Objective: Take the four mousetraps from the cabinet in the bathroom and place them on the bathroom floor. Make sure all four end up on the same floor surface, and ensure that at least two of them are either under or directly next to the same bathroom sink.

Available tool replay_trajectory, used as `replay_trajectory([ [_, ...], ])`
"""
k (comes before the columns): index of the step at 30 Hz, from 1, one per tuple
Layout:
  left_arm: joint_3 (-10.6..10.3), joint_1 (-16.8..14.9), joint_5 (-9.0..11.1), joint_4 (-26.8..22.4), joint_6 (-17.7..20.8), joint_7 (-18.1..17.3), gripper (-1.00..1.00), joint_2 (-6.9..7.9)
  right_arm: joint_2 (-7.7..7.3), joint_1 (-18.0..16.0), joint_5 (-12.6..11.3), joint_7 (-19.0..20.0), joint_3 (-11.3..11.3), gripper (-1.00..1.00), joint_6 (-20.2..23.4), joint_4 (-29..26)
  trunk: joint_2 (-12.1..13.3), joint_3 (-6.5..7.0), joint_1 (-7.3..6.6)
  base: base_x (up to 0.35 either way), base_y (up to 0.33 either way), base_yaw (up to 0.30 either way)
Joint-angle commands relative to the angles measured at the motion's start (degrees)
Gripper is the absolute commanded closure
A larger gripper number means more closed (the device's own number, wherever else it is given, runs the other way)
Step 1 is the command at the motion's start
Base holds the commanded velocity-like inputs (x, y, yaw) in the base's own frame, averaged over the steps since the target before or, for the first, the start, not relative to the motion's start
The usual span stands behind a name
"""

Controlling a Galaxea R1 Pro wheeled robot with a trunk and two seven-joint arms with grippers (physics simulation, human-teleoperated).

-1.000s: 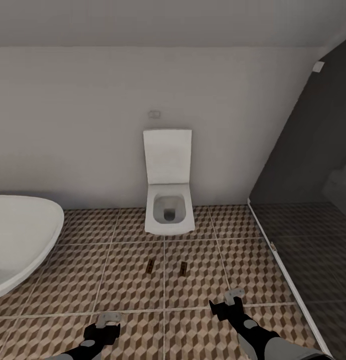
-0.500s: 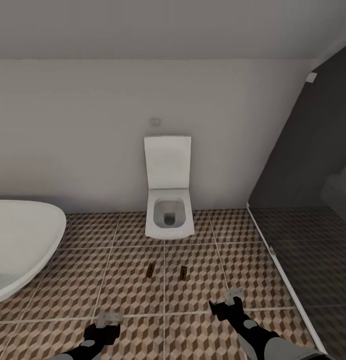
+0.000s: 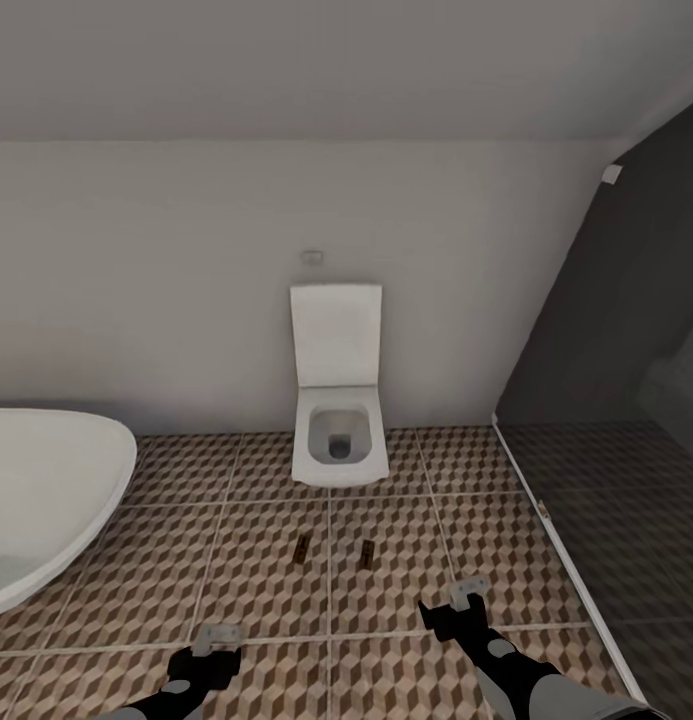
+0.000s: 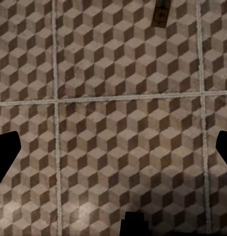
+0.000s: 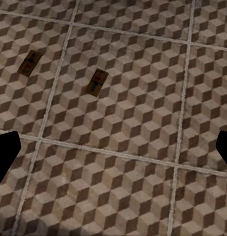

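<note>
A bathroom with a cube-patterned tiled floor [image 3: 246, 580] and a white back wall. Nearest, both grippers hang low over the tiles, empty, fingers spread: the left gripper [image 3: 218, 636] and the right gripper [image 3: 468, 592]. Beyond them, two mousetraps lie flat on the floor in front of the toilet [image 3: 336, 440], near each other but apart: one [image 3: 302, 547] on its bathtub side, the other [image 3: 367, 553] on its shower side. The bathtub [image 3: 46, 490] stands well apart from the toilet; the dark glass shower [image 3: 606, 420] lies opposite.
</note>
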Motion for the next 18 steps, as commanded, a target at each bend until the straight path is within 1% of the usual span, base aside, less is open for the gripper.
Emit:
replay_trajectory([
  [1,-0.5,-0.1,0.4,0.2,-0.3,0.0,-1.0,-0.04,0.0,-0.1,-0.5,0.3,0.2,-1.0,-0.2,0.1,0.4,0.23,-0.22,0.0,0.0,0.0],
  [18,-0.5,-0.1,0.4,0.2,-0.3,0.0,-1.0,-0.04,0.0,-0.1,-0.5,0.2,0.2,-1.0,-0.1,0.1,7.2,4.87,-3.95,0.0,0.0,0.0],
])
